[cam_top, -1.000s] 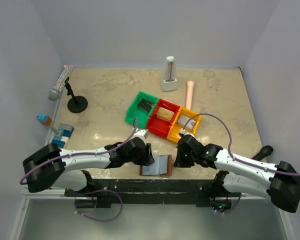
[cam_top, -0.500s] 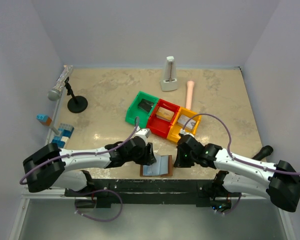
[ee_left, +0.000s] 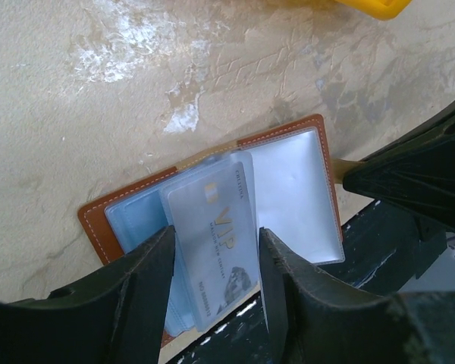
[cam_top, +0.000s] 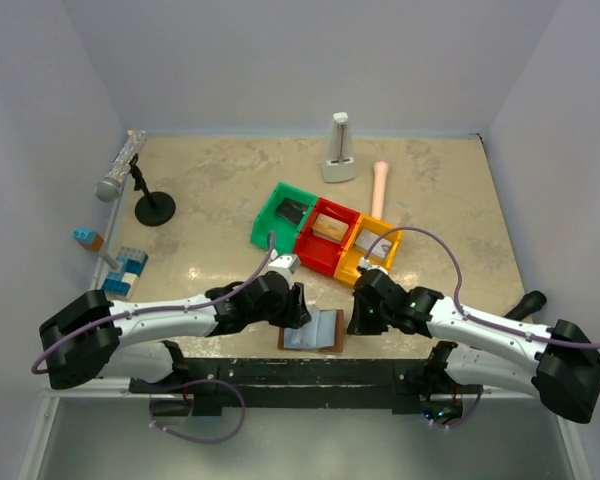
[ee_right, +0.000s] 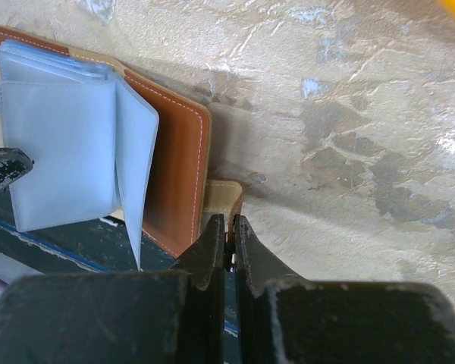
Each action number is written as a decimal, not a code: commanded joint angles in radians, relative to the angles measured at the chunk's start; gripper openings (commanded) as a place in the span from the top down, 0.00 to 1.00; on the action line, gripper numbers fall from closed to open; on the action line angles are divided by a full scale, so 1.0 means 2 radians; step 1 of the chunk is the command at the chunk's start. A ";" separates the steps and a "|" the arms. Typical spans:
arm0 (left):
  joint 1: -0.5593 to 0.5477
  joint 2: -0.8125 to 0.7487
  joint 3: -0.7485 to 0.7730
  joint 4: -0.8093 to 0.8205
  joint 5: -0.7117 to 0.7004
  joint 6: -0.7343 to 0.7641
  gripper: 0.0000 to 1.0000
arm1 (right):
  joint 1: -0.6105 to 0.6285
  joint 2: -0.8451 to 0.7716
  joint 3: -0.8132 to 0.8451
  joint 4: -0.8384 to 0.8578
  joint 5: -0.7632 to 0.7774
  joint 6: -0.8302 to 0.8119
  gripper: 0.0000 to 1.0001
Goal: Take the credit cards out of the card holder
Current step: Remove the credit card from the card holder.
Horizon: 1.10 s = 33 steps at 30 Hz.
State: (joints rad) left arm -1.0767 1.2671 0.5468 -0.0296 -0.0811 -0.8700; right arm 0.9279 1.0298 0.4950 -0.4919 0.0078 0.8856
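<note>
The card holder (cam_top: 315,330) lies open at the table's near edge, brown outside (ee_left: 98,227), with pale grey-blue sleeves (ee_right: 61,152). A sleeve leaf with a pale VIP credit card (ee_left: 212,243) in it stands up between the fingers of my left gripper (ee_left: 214,235). That gripper (cam_top: 298,312) is about half open, its jaws close beside the card's long edges. My right gripper (ee_right: 229,224) is shut on the holder's small brown tab (ee_right: 224,197), at the holder's right side (cam_top: 355,318).
Green (cam_top: 285,215), red (cam_top: 325,235) and yellow (cam_top: 372,248) bins stand just behind the holder. A white upright object (cam_top: 338,148) and a pink cylinder (cam_top: 380,185) are further back. A microphone on a stand (cam_top: 120,170) and blue blocks (cam_top: 128,270) are at the left. A black bar (cam_top: 310,370) runs along the near edge.
My left gripper has shifted slightly left and back at the holder's left edge. The right gripper and the holder have barely moved.
</note>
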 commanded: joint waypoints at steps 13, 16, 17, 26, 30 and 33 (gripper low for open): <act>-0.012 0.038 0.056 0.006 0.029 0.029 0.48 | -0.002 -0.002 -0.001 0.016 -0.003 -0.001 1.00; -0.015 0.047 0.068 0.007 0.035 0.032 0.48 | -0.002 -0.005 -0.002 0.014 -0.002 0.001 1.00; -0.015 0.049 0.070 0.006 0.037 0.032 0.48 | -0.002 -0.006 -0.002 0.013 -0.002 0.000 1.00; -0.015 0.043 0.068 0.006 0.026 0.030 0.48 | -0.002 -0.035 0.005 -0.018 0.015 0.001 0.87; -0.015 0.030 0.056 0.000 0.009 0.023 0.48 | -0.003 -0.054 0.021 -0.048 0.034 0.000 0.78; -0.015 0.015 0.047 -0.009 -0.005 0.021 0.48 | -0.002 -0.064 0.042 -0.076 0.054 -0.012 0.73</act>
State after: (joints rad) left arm -1.1000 1.3537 0.6559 -0.0486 -0.0490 -0.8192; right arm 0.9279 0.9325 0.4999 -0.5709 0.0402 0.8795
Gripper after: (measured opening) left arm 0.518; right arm 0.244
